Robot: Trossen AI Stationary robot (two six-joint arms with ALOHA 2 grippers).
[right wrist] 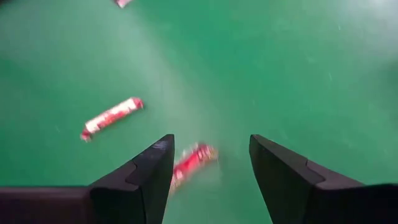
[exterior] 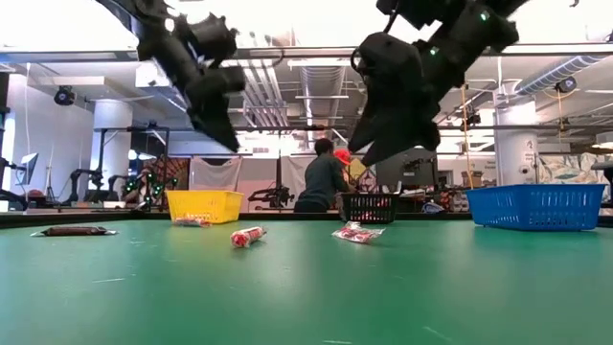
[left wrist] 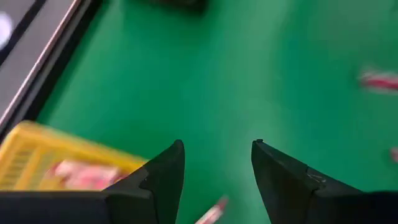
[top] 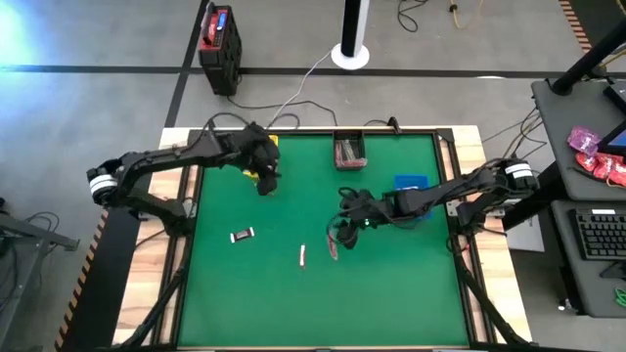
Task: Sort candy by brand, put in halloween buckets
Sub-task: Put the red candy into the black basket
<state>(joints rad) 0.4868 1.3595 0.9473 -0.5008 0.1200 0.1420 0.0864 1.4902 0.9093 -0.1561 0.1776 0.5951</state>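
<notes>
Your right gripper (right wrist: 211,165) hangs released over a pink-red candy (right wrist: 189,163) near the mat's middle, a second bar (right wrist: 112,117) beside it. Your left gripper (left wrist: 217,171) gapes empty by the yellow bucket (top: 264,156) toward the far left corner; the black bucket (top: 349,151) sits at the far edge, the blue bucket (top: 411,183) toward the right edge.

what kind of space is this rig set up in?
Most likely a robotics lab or open workshop. The low view looks past the green table into a big hall with exposed ceiling ducts, other equipment stands and a person working. The high view shows a desk with a keyboard alongside.
</notes>
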